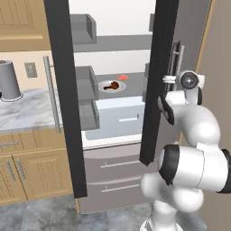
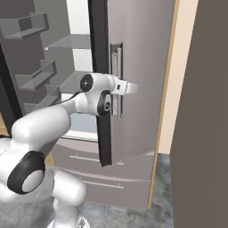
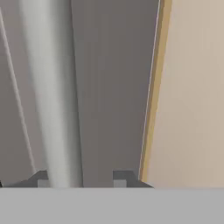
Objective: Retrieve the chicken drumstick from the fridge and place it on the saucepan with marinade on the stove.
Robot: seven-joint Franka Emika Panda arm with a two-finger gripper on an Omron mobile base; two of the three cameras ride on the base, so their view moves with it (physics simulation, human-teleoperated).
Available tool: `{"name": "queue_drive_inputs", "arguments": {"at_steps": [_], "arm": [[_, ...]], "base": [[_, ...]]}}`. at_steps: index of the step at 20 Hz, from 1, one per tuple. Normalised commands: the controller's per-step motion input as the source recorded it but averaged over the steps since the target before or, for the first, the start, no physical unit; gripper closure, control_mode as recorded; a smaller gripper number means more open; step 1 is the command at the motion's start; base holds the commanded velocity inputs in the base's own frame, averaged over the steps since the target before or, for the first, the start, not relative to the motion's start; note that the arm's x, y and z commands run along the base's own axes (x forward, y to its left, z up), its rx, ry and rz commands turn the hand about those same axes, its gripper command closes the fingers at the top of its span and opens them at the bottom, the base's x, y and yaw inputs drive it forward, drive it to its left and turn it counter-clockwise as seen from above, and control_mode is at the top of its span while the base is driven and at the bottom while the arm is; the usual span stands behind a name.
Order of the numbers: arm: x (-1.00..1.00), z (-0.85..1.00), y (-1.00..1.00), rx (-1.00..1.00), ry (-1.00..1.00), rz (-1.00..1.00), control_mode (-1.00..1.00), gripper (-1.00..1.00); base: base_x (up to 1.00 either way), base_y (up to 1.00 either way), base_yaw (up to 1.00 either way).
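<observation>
there, arm bent, pincer (image 3: 79,179) spread around fridge (image 1: 117,135) handle (image 3: 52,87) (doors open)

No text, label, brand, number or sign can be read on anything in these pictures.
</observation>
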Motion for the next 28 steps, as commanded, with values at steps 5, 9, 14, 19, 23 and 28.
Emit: {"name": "queue_drive_inputs", "arguments": {"at_steps": [5,9,14,19,23,28], "arm": [[-0.37,-0.02,-0.87,0.05,0.03,-0.22,-1.00,1.00],[-0.16,0.11,0.00,-0.01,0.07,0.00,-1.00,-1.00],[-0.98,0.95,0.00,0.10,0.15,0.00,-1.00,-1.00],[-1.00,1.00,0.00,0.09,0.24,-0.01,-1.00,-1.00],[-1.00,1.00,0.12,0.05,0.29,0.00,-1.00,-1.00],[-1.00,1.00,0.14,0.02,0.24,0.00,-1.00,-1.00]], "base": [[0.00,0.00,0.00],[0.00,0.00,0.00],[0.00,0.00,0.00],[0.00,0.00,0.00],[0.00,0.00,0.00],[0.00,0.00,0.00]]}}
